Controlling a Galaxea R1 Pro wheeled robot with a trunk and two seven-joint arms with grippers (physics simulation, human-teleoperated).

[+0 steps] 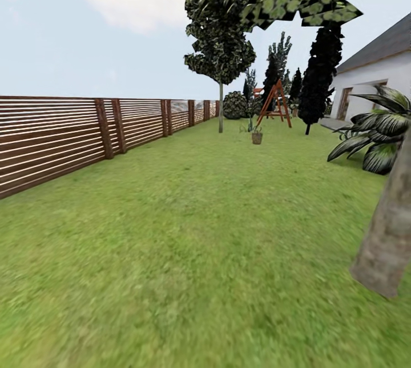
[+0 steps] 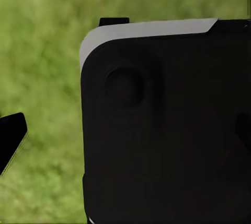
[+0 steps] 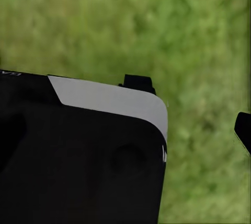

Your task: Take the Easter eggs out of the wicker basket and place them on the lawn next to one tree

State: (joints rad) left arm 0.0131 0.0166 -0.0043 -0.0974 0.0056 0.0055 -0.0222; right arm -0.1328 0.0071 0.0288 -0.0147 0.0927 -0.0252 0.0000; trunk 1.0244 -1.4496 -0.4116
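The head view looks along the lawn (image 1: 188,231) between a slatted fence (image 1: 68,139) and a white house (image 1: 371,79), with a slim-trunked tree (image 1: 220,106) far off and no writing legible. Each wrist view shows blurred grass behind a black robot body panel (image 2: 167,130), so I cannot tell either gripper's opening or load.

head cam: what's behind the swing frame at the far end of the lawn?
Behind the swing frame stand dark columnar trees, with a round dark bush toward the fence. The ground directly behind the frame is hidden by its legs and a potted plant in front.
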